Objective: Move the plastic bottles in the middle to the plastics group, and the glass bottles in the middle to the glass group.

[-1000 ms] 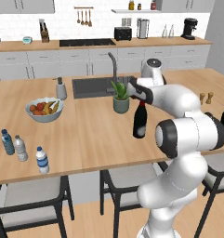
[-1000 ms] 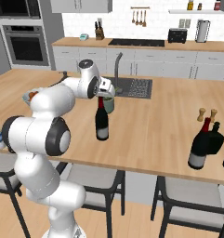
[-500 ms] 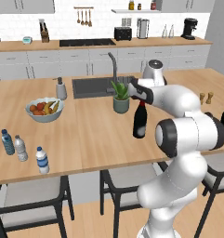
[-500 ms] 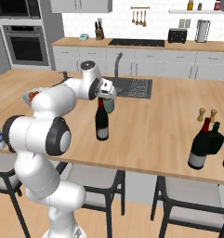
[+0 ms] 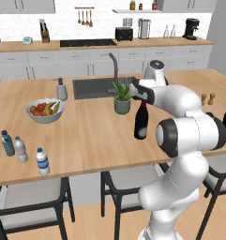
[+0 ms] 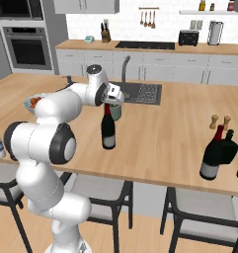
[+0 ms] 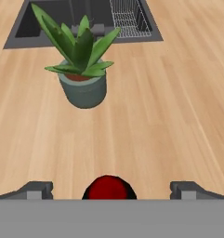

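Claw (image 7: 108,188) spread wide, poised right over the red foil top of a wine bottle (image 5: 141,121) that stands upright mid-desk, just in front of the potted plant (image 5: 122,98). From the hand view the fingertips (image 7: 35,189) flank the red cap with clear gaps either side, gripping nothing. Behind the plant lies the sink (image 5: 93,86). Far to the robot's left, near the front edge of the desk (image 5: 86,136), stand three small water bottles: a blue-tinted one (image 5: 7,143), a greyish one (image 5: 21,149), and a blue-capped one (image 5: 42,161) slightly apart. Off to the right, another red-topped wine bottle (image 6: 212,153) stands beside a darker bottle (image 6: 229,147). A fruit bowl (image 5: 45,109) sits left of the sink.
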